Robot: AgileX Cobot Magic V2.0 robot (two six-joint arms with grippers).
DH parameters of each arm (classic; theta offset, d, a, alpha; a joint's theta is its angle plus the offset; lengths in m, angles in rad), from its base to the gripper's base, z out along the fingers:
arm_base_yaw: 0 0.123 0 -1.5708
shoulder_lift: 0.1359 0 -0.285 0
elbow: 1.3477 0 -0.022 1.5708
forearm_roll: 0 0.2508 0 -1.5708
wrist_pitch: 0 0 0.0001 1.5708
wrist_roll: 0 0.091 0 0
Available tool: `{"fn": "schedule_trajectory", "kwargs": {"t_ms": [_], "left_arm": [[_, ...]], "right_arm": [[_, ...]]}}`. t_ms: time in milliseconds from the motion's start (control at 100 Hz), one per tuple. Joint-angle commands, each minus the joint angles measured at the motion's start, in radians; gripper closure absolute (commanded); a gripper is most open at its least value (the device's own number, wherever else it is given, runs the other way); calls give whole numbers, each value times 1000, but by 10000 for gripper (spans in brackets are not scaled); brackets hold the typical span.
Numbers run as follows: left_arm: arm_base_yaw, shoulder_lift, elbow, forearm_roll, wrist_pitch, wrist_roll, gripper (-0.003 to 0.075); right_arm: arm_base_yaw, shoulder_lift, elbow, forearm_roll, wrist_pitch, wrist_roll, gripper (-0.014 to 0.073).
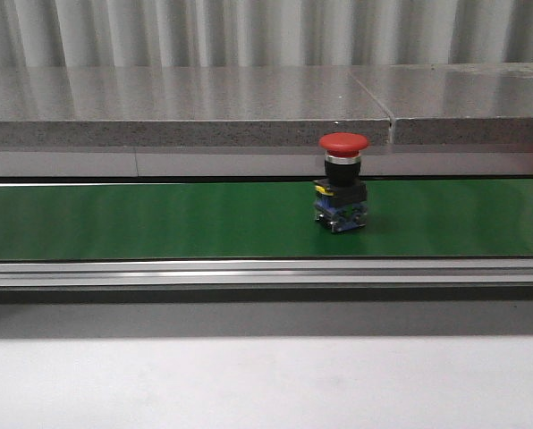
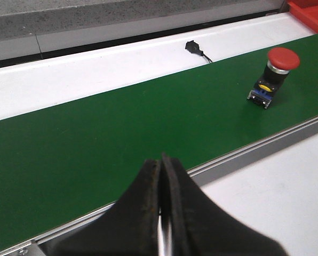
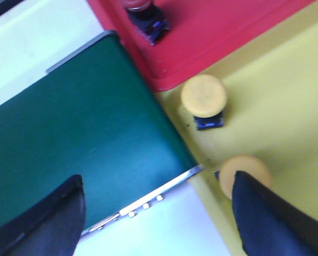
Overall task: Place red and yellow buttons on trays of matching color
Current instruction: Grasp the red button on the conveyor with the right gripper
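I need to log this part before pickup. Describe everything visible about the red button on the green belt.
The red button is a mushroom-head push switch: a glossy red domed cap on a silver collar, a black neck, a yellow band, then a blue and clear contact block at the base. It looks like plastic with a metal ring. It stands roughly upright on the green belt, right of centre in the front view, alone, with no claw touching it.
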Motion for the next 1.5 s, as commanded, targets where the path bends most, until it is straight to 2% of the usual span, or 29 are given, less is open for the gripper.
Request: {"fn": "schedule_trajectory", "kwargs": {"t_ms": [0,350,630,770,990,1340,1410,1490], "left_arm": [[-9,-4,-26,-16,-63,-11,741],[-9,-4,-26,-16,-63,-11,741],[-9,-4,-26,-16,-63,-11,741],[-9,-4,-26,-16,-63,-11,741],[-9,-4,-26,-16,-63,-11,741],[-9,-4,-26,-16,-63,-11,741],[-9,-4,-26,-16,-63,-11,741],[-9,-4,-26,-16,-63,-11,741]], "right_arm": [[65,-36,-24,7,-24,-2,22],[378,-24,-110,7,120,-82,22],[527,104,-266,32,260,-266,22],[591,192,-318,68,277,-364,22],[625,343,-384,77,263,-440,22],[625,485,-456,77,164,-451,25],[625,490,-456,75,150,-451,74],[625,490,-456,75,147,-451,218]]}}
